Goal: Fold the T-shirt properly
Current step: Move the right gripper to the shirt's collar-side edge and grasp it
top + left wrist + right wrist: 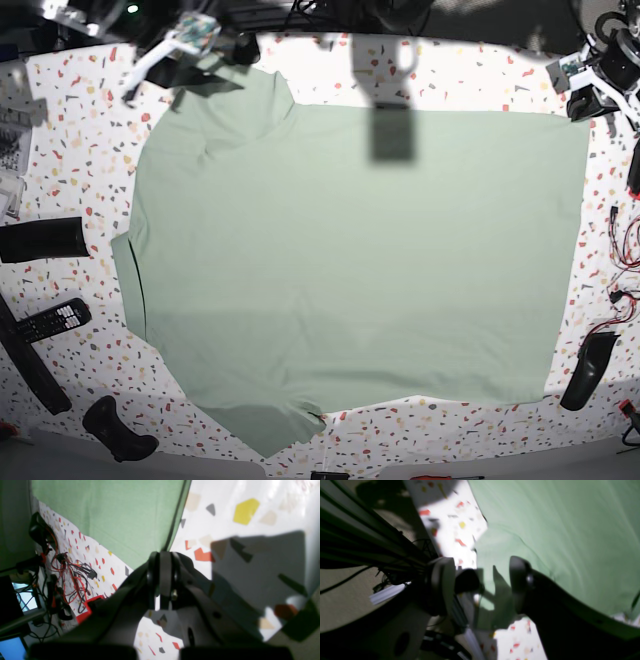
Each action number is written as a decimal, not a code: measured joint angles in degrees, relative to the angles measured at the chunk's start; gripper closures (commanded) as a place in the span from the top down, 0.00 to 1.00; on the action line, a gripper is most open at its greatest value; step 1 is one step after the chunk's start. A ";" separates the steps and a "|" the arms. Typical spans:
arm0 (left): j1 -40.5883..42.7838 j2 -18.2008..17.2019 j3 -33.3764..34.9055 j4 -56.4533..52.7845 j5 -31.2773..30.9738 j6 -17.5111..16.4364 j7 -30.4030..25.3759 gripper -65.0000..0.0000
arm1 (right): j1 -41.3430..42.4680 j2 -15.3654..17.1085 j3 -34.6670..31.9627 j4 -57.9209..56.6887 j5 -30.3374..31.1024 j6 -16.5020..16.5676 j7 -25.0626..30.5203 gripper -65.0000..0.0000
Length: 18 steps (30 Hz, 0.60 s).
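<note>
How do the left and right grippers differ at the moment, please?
The left gripper has its jaws pressed together, while the right gripper shows a clear gap between its fingers. The left gripper sits at a corner of the T-shirt by its straight edge; the right gripper sits over a rumpled sleeve end. Both are dark and work at the cloth's edge.

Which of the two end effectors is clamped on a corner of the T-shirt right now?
The left end effector: shut on the T-shirt at its hem corner. The right end effector stands open over the sleeve, gripping nothing.
</note>
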 measured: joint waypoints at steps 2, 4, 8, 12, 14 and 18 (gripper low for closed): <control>0.02 0.39 -0.04 0.00 -1.09 0.26 -0.48 0.00 | 1.70 0.00 -2.43 0.00 -2.10 0.00 -0.09 0.53; 0.02 0.98 -0.13 0.00 -1.03 0.57 -1.46 0.00 | 3.30 0.00 -4.31 0.00 -3.89 -1.20 -1.07 0.53; 0.00 1.05 -0.13 0.00 -1.05 0.55 -1.75 0.00 | 6.51 0.02 -7.04 -0.61 -5.62 -4.57 -5.86 0.53; 0.02 1.07 -0.13 0.00 -1.05 0.55 -1.75 0.00 | 10.19 -0.02 -10.16 -5.66 -5.22 -5.86 -5.99 0.53; 0.02 1.07 -0.13 0.00 -1.05 0.55 -1.75 0.00 | 11.93 -0.02 -12.20 -9.46 -5.31 -7.10 -6.01 0.53; 0.02 1.07 -0.13 0.00 -1.05 0.55 -1.75 0.00 | 15.32 -0.04 -16.35 -16.04 -5.55 -9.16 -6.23 0.53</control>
